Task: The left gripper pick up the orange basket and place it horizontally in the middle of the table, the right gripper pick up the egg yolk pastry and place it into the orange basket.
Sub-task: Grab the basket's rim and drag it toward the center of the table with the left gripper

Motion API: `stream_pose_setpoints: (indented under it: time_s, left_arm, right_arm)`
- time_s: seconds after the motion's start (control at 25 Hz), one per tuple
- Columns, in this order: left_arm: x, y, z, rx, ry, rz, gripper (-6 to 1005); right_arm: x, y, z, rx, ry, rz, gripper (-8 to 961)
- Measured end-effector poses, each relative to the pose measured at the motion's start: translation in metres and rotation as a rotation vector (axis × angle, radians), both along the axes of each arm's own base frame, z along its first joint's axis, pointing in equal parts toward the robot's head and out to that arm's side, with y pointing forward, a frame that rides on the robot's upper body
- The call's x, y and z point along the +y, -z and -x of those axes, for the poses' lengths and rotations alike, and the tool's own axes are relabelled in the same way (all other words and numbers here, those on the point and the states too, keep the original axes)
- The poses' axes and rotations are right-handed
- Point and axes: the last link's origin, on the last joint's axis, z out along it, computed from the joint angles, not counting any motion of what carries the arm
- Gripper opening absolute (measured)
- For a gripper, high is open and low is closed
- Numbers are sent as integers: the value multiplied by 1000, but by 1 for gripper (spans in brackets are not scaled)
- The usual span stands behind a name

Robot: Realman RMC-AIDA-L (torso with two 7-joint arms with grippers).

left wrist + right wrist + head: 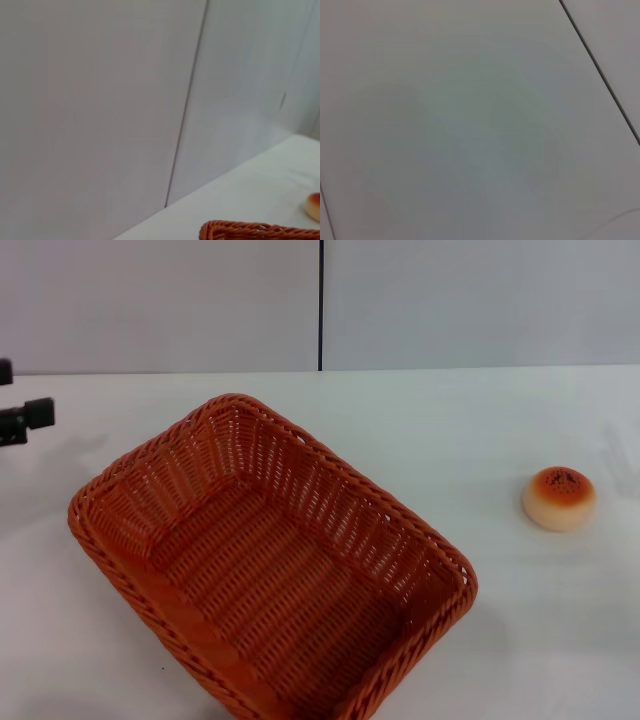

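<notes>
White tabletop (pixel 480 430) spreads below a grey panelled wall (pixel 160 300). At its far left edge, the left gripper (pixel 18 418) shows only as a black tip, well apart from the basket; it is open. Diagonally across the table's middle sits the orange basket (pixel 270 560), empty. Well to its right, the egg yolk pastry (pixel 559 498) rests on the table, sesame-dotted crown up. No right gripper is visible.

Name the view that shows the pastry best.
Head view: the whole pastry sits in plain sight on the table, apart from the basket. Left wrist view catches only its edge; right wrist view shows none of it.
</notes>
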Motion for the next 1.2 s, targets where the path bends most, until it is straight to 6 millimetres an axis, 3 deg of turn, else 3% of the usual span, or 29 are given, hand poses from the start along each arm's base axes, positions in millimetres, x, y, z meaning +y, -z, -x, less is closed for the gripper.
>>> stream_pose_setpoints:
  time_s: [0.16,0.36,0.56,0.92,1.2]
  left_arm:
    - [20,-5,-35,135,14,45,806]
    - [34,9,-54,270,-11,130,802]
    - [42,31,-61,411,-40,212,798]
    - [53,41,-62,486,-64,200,788]
    - [60,72,-64,625,-95,244,779]
  right_arm:
    - [-5,3,-1,12,10,5,586]
    - [-8,8,0,30,10,19,586]
    - [-12,12,1,49,12,26,586]
    - [-19,14,-1,59,19,33,586]
    - [-19,16,1,82,25,24,587]
